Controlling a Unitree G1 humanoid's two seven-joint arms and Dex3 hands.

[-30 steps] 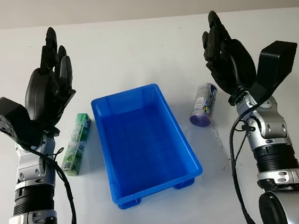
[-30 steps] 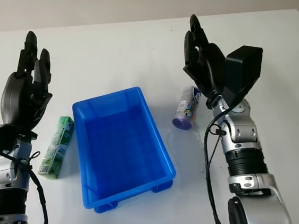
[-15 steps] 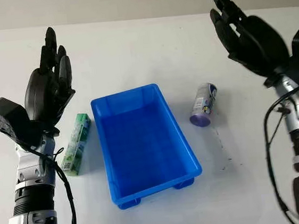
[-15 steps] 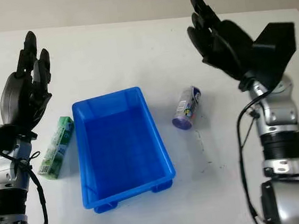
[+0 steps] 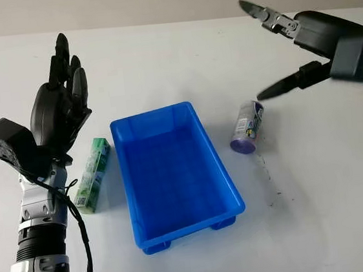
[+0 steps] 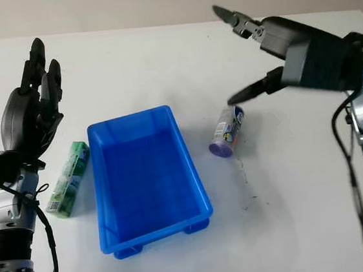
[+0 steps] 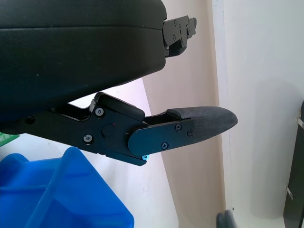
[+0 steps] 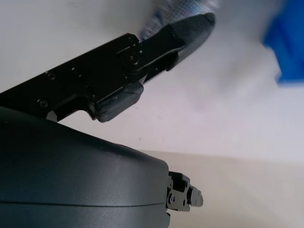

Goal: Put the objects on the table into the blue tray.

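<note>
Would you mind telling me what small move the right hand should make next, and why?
Probably lower the right hand onto the purple can and close around it. The hand is open and hangs just above and beyond the can, which lies on its side on the table beside the blue tray. The tray holds nothing yet, and the left hand is raised near the green box.

My two head eyes look forward and down at the table (image 5: 160, 54), sharing the blue tray (image 5: 172, 169). Each wrist camera sits close against its own hand's shell.
</note>
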